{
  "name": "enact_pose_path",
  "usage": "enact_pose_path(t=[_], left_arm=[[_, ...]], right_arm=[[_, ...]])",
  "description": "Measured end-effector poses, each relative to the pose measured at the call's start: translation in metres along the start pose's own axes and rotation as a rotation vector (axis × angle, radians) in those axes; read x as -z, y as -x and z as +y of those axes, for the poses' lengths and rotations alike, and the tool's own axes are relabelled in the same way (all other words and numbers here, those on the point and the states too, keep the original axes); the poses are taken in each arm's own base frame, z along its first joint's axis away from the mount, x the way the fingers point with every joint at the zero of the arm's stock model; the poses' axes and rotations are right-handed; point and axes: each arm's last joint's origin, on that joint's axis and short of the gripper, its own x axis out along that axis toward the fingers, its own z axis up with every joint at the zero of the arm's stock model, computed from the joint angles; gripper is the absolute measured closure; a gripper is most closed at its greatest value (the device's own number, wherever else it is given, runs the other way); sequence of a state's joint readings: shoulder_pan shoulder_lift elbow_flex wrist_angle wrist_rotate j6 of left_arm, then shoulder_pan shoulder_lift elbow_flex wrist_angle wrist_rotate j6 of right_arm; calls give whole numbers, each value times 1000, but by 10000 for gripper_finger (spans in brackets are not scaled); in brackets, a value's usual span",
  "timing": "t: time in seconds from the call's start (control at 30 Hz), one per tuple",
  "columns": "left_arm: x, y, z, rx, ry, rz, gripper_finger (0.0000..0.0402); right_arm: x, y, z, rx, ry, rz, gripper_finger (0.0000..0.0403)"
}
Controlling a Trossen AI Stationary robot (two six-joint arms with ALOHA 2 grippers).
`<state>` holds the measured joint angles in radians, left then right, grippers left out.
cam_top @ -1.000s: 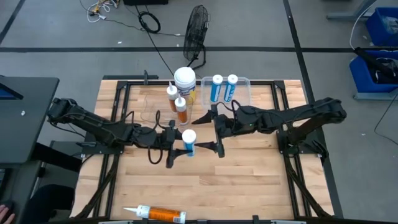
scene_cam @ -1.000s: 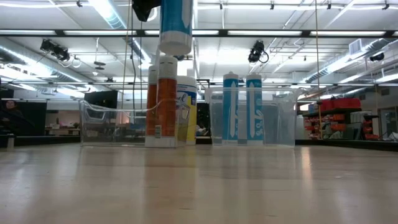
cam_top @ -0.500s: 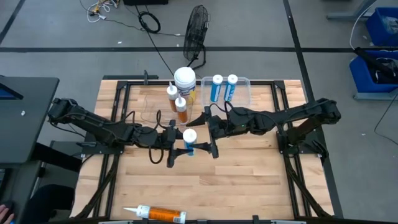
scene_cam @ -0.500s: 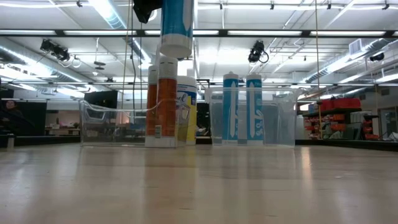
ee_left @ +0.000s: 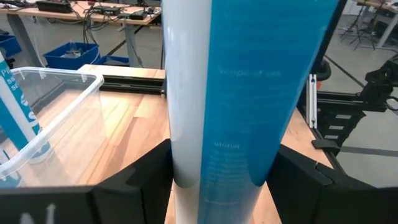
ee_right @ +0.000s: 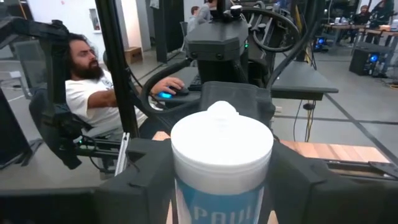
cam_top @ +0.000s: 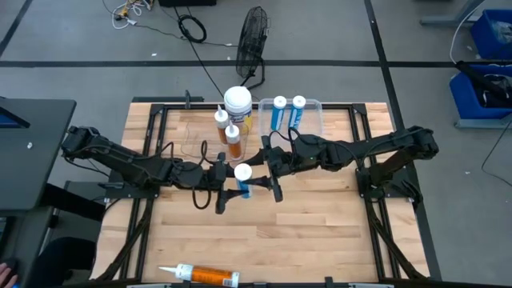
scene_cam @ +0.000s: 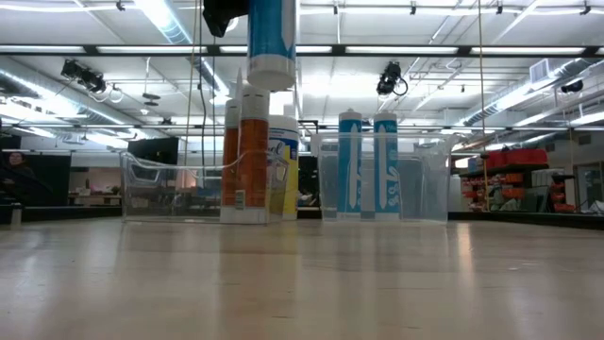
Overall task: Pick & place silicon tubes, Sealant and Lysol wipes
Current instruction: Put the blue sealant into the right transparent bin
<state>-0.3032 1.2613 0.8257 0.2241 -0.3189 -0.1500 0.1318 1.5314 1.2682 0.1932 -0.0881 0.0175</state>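
Note:
A blue sealant tube with a white cap (cam_top: 242,178) hangs upright over the middle of the table. It also shows in the low view (scene_cam: 271,42), clear of the tabletop. My left gripper (cam_top: 235,189) reaches in from the table's left and is shut on the tube. My right gripper (cam_top: 256,171) reaches in from the right and is shut on the tube too, one finger on either side of the tube's capped top (ee_right: 221,140). The fingers touch it. The Lysol wipes canister (cam_top: 238,102) stands upright at the back beside two orange tubes (cam_top: 232,141). My left gripper pinches the tube's blue body (ee_left: 186,168) between its two fingers, partway along its length. The fingers (ee_left: 134,186) come level from the table's left and lie across the tube. The tube stands upright in the hold, its lower end (scene_cam: 271,77) well above the table.
Two blue tubes (cam_top: 288,112) stand in a clear bin (cam_top: 314,120) at the back right. A second clear bin (scene_cam: 160,189) holds the orange tubes and the canister. An orange tube (cam_top: 204,276) lies at the near edge. A person (ee_right: 93,93) sits beyond the table's left.
My right gripper has moved toward the table's left, up to the held tube, so that its fingers now stand on either side of the tube's top. My left gripper and the tube have stayed almost still.

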Motion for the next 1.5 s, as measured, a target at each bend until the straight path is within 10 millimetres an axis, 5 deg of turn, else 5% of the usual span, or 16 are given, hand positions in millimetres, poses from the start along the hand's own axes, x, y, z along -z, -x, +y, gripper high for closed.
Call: enact_pose_path(t=[0.23,0.53,1.07,1.5], left_arm=[[-2,0,1,-38,-1,-21,126],[-3,3,3,-101,-27,-26,115],[-28,32,9,-89,64,-133,113],[-29,34,9,-92,19,-134,113]], right_arm=[[1,0,0,20,6,5,201],[-10,14,-2,121,26,-3,201],[-39,79,-11,599,65,76,201],[-42,91,-60,744,98,88,201]])
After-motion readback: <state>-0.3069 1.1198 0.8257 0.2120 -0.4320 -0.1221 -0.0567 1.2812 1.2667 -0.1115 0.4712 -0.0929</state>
